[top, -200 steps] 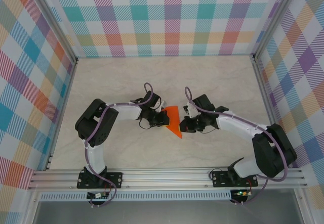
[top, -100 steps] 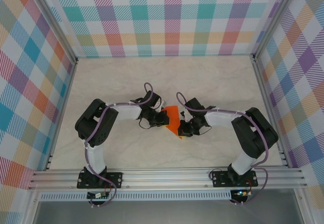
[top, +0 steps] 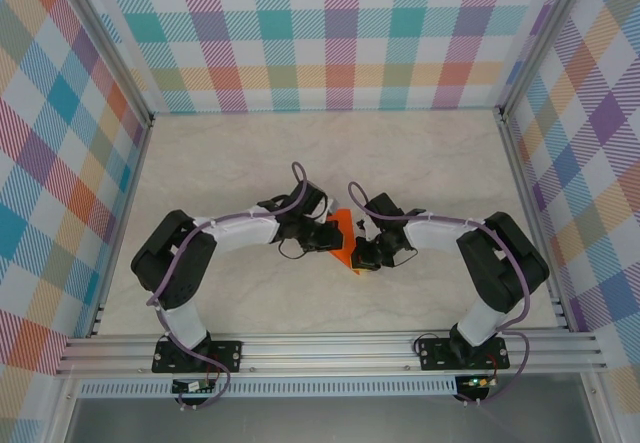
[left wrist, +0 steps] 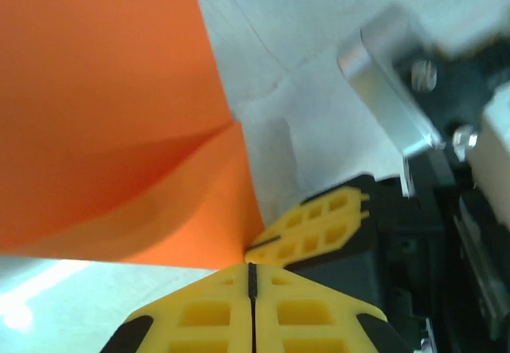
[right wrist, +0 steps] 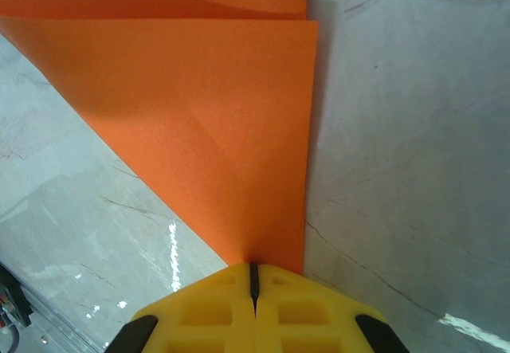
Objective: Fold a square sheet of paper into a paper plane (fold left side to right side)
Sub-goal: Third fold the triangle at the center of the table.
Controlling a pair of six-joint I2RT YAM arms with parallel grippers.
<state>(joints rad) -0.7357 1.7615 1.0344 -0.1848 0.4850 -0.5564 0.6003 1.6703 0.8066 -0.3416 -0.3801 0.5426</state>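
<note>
One orange sheet of paper (top: 344, 235), already creased into a smaller pointed shape, lies about midway between the table's (top: 250, 153) left and right edges, somewhat nearer the near edge than the far one, its narrow tip aimed at the near edge. From the left wrist the paper (left wrist: 111, 82) shows one layer bowing up off the one beneath; from the right wrist it (right wrist: 207, 114) lies flatter, layers stacked with a straight edge down one side.

It looks feather-light, thin and limp, so I would expect it to slide on the smooth table and to buckle or tear if tugged. A corner or a free edge seems the best place to take it, with the other end pinned.

Left tool (top: 328, 235) is closed, its tips (left wrist: 251, 269) raised clear of the paper. Right tool (top: 363, 253) is closed too, its tips (right wrist: 254, 270) on the narrow point. Whether the right one pinches the paper or merely presses it down, I cannot tell.
</note>
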